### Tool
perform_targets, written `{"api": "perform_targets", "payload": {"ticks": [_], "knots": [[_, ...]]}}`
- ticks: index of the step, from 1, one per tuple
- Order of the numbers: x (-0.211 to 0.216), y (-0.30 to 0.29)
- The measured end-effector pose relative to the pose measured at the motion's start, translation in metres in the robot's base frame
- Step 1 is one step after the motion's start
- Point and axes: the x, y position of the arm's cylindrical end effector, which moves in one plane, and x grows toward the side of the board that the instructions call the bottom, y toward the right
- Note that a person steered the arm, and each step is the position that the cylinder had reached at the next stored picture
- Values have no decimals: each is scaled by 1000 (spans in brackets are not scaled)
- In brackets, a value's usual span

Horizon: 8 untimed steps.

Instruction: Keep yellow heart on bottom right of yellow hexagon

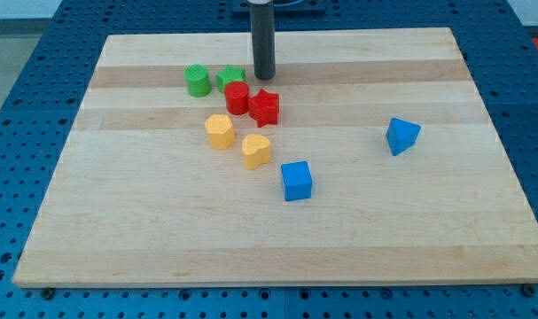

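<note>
Blocks cluster toward the upper left of the wooden counter (357, 230). The yellow hexagon (219, 130) sits just up and to the view's left of the yellow heart (256, 151), the two close but apart, so the heart lies at the hexagon's lower right. Above them stand a red cylinder (237, 97) and a red star (264, 106), touching, with a green cylinder (197, 80) and a green star (230, 77) behind. My tip (265, 78) rests just above the red star, right of the green star. No pincer exists on this rod. A blue cube (296, 181) lies below the heart; a blue wedge-like block (401, 135) sits well apart at the view's right.
</note>
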Motion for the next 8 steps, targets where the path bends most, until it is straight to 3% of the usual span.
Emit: {"api": "perform_targets", "payload": {"ticks": [2,5,8], "knots": [[15,-15],[15,-82],[28,-83]]}}
